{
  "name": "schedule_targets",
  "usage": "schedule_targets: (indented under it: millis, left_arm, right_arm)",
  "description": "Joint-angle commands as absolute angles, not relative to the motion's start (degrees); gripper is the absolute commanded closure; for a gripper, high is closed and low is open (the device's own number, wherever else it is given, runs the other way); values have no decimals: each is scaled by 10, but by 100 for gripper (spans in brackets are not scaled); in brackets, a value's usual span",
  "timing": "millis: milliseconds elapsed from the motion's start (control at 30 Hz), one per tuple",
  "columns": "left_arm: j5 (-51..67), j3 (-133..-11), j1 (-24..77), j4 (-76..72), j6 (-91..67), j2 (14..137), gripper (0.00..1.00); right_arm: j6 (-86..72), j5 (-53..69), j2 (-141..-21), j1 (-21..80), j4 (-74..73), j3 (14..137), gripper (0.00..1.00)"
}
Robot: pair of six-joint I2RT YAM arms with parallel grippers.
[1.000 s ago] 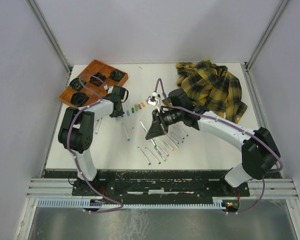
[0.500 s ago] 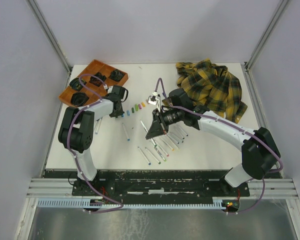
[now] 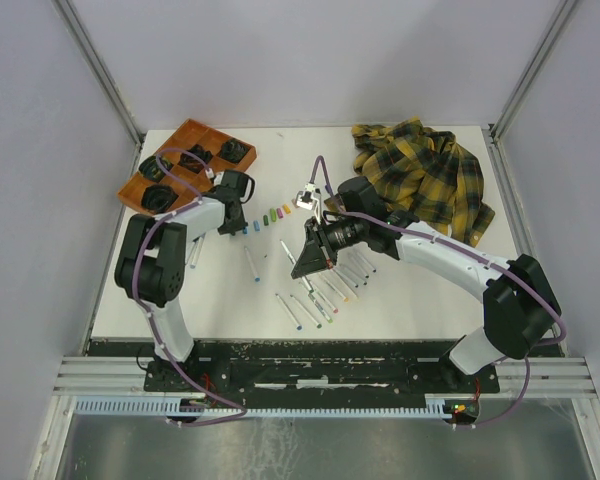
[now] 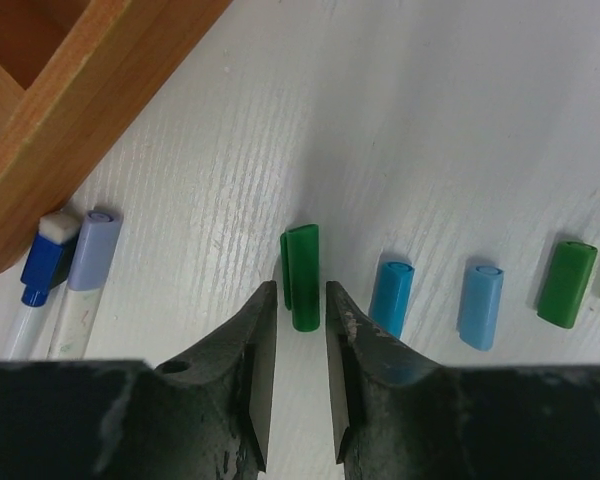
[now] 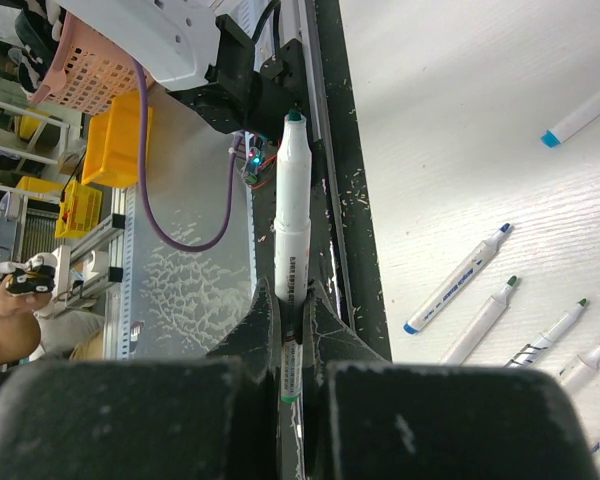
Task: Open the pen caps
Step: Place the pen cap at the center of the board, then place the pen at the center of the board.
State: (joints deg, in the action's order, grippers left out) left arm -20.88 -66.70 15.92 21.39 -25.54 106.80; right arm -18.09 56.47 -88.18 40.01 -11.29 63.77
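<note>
Several pen caps (image 3: 267, 216) lie in a row on the tabletop (image 3: 225, 305) just beside the wooden tray (image 3: 193, 134), probably parked there so that loose ones stay apart from the barrels. The left fingers (image 4: 268, 300) hover at the end of the row nearest the tray. They are slightly apart and straddle the near end of a dark green cap (image 4: 302, 262) without pinching it. That cap rests flat on the tabletop. A blue cap (image 4: 391, 296), a paler blue cap (image 4: 480, 305) and another green cap (image 4: 566, 283) follow it, leading away from the tray. Farther from the tray, the right fingers (image 5: 268, 312) are clamped on a white marker (image 5: 291, 225), which is lifted off the tabletop with its bare green nib pointing away from the wrist. That hold looks meant to offer the barrel for pulling. Whether a cap sits on its hidden end I cannot tell. More loose markers (image 3: 325, 290) lie well apart from the tray. The tray is divided into compartments, some of them holding a black thing too small to name. I see no caps in it. 2 markers (image 4: 75, 320) lie just beside its outer wall, 1 wearing a lavender cap (image 4: 95, 250).
</note>
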Motion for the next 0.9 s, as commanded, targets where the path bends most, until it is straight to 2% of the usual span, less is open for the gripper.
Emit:
schedule_targets:
  millis: [0, 167, 300, 500, 600, 867]
  left_arm:
    - [-207, -668, 157, 219, -243, 1005, 67]
    - [-192, -622, 158, 199, -261, 927, 56]
    - [-163, -560, 157, 161, -277, 839, 53]
    - [-108, -432, 158, 73, -316, 660, 48]
    - [-108, -382, 157, 61, -335, 560, 43]
    - [-49, -330, 158, 73, -386, 350, 28]
  right_arm:
    - [-171, 566, -864, 398, -102, 662, 100]
    - [-171, 566, -864, 398, -101, 662, 100]
    - [-173, 567, -864, 399, -100, 661, 100]
    - [-179, 559, -866, 403, -93, 656, 100]
    - [-181, 551, -876, 409, -93, 656, 100]
    - [-182, 522, -914, 433, -97, 665, 100]
